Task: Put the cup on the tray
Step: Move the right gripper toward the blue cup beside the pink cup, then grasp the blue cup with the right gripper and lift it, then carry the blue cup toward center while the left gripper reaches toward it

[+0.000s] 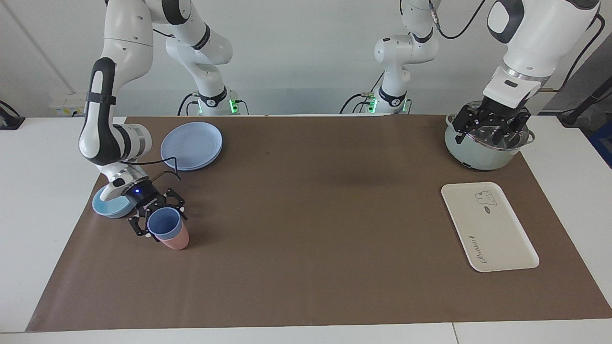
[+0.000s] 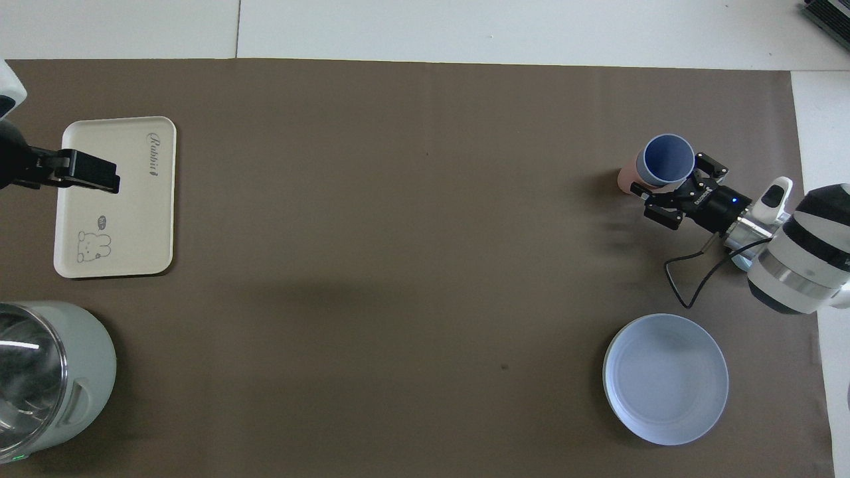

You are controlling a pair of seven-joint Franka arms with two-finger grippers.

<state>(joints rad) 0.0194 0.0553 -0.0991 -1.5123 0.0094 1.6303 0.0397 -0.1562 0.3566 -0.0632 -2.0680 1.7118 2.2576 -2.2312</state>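
— So what covers the table?
— Brown mat; grey pot near the waiting left gripper, its spread unreadable. Cream tray lies farther from the robots than the pot, at the left arm's end.
— And the right gripper?
— Fingers spread around the blue cup, which is nested in a pink cup at the right arm's end; contact unclear. Blue plate and bowl sit nearby.
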